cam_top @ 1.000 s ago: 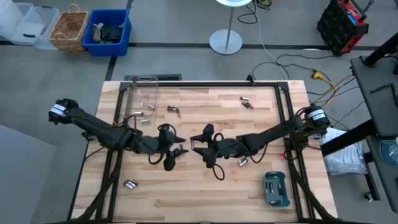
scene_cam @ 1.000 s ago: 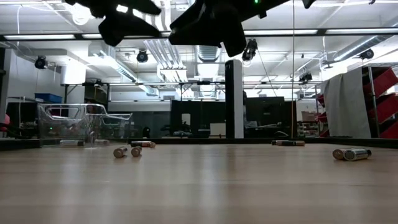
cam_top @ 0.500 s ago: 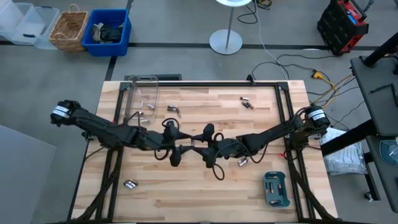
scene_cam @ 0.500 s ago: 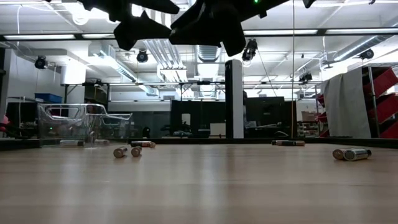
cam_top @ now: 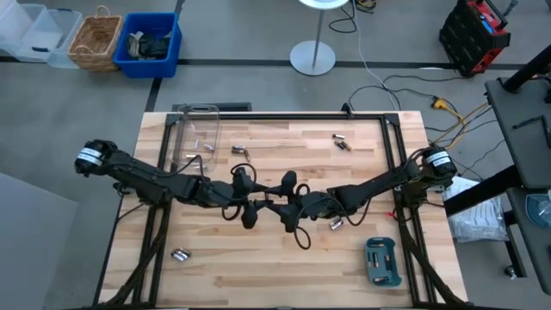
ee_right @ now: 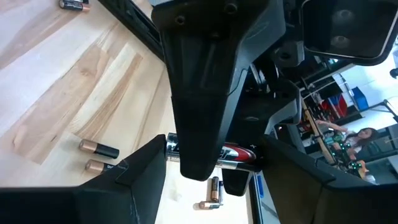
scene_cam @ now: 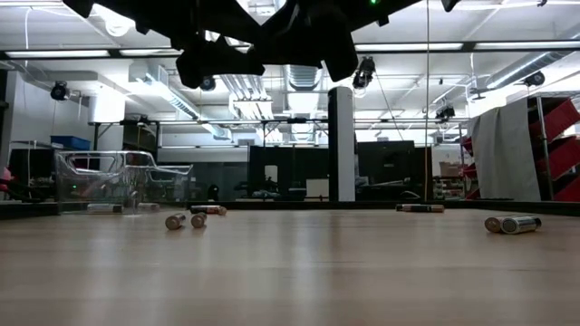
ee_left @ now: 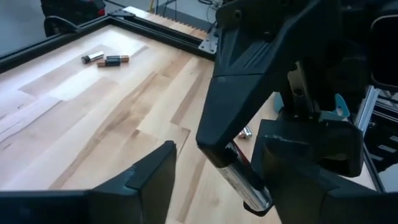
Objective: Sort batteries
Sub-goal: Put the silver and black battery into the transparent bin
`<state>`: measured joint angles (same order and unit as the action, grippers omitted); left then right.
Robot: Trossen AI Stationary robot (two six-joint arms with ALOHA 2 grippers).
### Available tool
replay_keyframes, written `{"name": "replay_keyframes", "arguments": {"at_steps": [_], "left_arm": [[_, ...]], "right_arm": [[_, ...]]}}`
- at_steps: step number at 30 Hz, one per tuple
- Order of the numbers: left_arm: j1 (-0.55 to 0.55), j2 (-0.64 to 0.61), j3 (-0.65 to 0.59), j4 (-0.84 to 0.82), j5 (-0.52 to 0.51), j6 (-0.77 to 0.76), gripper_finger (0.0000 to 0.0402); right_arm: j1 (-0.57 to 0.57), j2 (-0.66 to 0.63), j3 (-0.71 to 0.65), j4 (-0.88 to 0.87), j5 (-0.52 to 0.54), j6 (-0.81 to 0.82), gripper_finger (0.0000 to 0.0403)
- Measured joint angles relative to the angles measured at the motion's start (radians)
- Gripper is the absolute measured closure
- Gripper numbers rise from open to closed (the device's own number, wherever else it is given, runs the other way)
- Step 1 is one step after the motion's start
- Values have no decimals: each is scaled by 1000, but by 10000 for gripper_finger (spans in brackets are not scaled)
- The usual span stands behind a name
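Observation:
Above the table's middle my two grippers meet tip to tip. My right gripper (cam_top: 274, 203) (ee_right: 214, 155) is shut on one battery (ee_left: 246, 182) with a red and silvery body. My left gripper (cam_top: 250, 207) (ee_left: 217, 163) is open, with one finger on each side of that battery. In the low view both grippers show only as dark shapes high up: left (scene_cam: 213, 59), right (scene_cam: 308, 36). Other batteries lie loose on the wood: two far left of centre (cam_top: 240, 151), two at the far right (cam_top: 342, 140), some just in front of the right gripper (cam_top: 336, 223) and some near left (cam_top: 180, 255). My right gripper holds the battery across the gap between its two fingers, one end (ee_right: 174, 147) toward each finger. The fingers come in about level from the table's right side. The battery is lifted clear of the table. The left gripper's finger (ee_right: 202, 106) covers part of its body. My left gripper may or may not touch the battery: I cannot tell.
A clear plastic box (cam_top: 196, 136) (scene_cam: 118, 178) stands at the far left with a few batteries in it. A teal tray (cam_top: 382, 262) lies at the near right corner. A black frame runs along the table's edges.
My left gripper has moved toward the table's right edge, up to the right gripper, until its fingers stand around the held battery. My right gripper has kept still with the battery.

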<state>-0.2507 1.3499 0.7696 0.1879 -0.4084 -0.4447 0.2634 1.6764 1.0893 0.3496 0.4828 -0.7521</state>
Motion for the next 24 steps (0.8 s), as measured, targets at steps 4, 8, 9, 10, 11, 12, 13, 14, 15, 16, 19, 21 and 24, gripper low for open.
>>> {"name": "replay_keyframes", "arguments": {"at_steps": [4, 8, 9, 10, 11, 12, 13, 14, 15, 16, 19, 21, 24], "left_arm": [[1, 1, 0, 4, 0, 12, 246], [2, 1, 0, 6, 1, 5, 315], [2, 1, 0, 6, 1, 1, 330], [3, 1, 0, 5, 1, 0, 344], [2, 1, 0, -1, -2, 9, 357], [3, 2, -1, -6, -3, 22, 366], [3, 3, -1, -3, -3, 26, 371], [2, 3, -1, -4, -3, 27, 371], [2, 3, -1, -4, -3, 27, 371], [2, 3, -1, -4, -3, 27, 371], [3, 3, -1, -3, -3, 26, 368], [3, 3, -1, -2, -3, 25, 366], [2, 2, -1, -8, -23, 33, 366]], "right_arm": [[-1, 0, 0, 0, 1, 11, 170], [-2, 1, 0, -4, 9, 6, 165], [-2, 2, 0, -4, 12, 0, 166], [-2, 3, 0, -3, 13, -1, 167], [-2, 4, 0, 3, 8, 4, 170], [-2, 5, 3, 6, 1, 15, 173], [-2, 5, 3, 7, -2, 22, 176], [-2, 5, 3, 7, -2, 27, 178], [-2, 5, 3, 7, -2, 31, 180], [-2, 5, 3, 5, -1, 37, 183], [-2, 5, 3, 4, 6, 40, 189], [-2, 5, 3, 3, 12, 41, 193], [-2, 5, 3, 2, 16, 48, 196]]}}
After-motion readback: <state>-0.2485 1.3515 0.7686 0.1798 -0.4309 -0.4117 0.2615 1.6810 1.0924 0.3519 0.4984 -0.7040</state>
